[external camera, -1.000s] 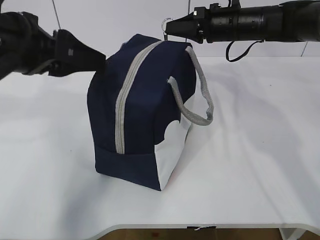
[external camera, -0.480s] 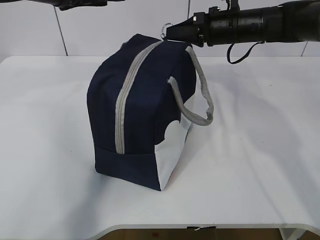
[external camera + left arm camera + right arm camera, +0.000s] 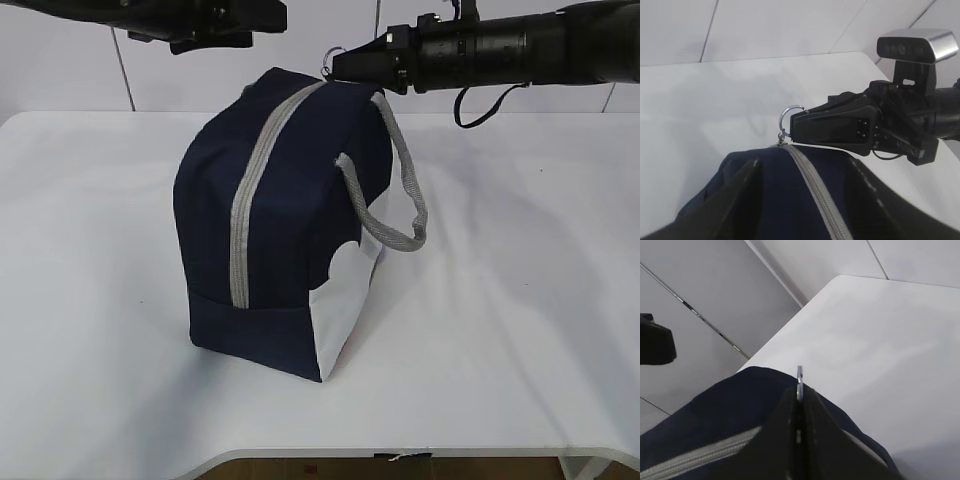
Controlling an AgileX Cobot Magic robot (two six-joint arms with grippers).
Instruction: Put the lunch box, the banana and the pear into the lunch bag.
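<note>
Lunch bag [image 3: 285,235] stood upright mid-table [image 3: 520,330], zipper [image 3: 250,200] closed. My right gripper [image 3: 797,129] was pinched on the ring pull [image 3: 789,116] at the top far end. Left gripper [image 3: 262,18] hovered above; its jaws were open. Soft fabric, probably sags; ring is the best hold.

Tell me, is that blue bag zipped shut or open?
Shut: the lunch bag shows its grey zipper closed end to end.

Left gripper [image 3: 275,15] cut off, open.
</note>
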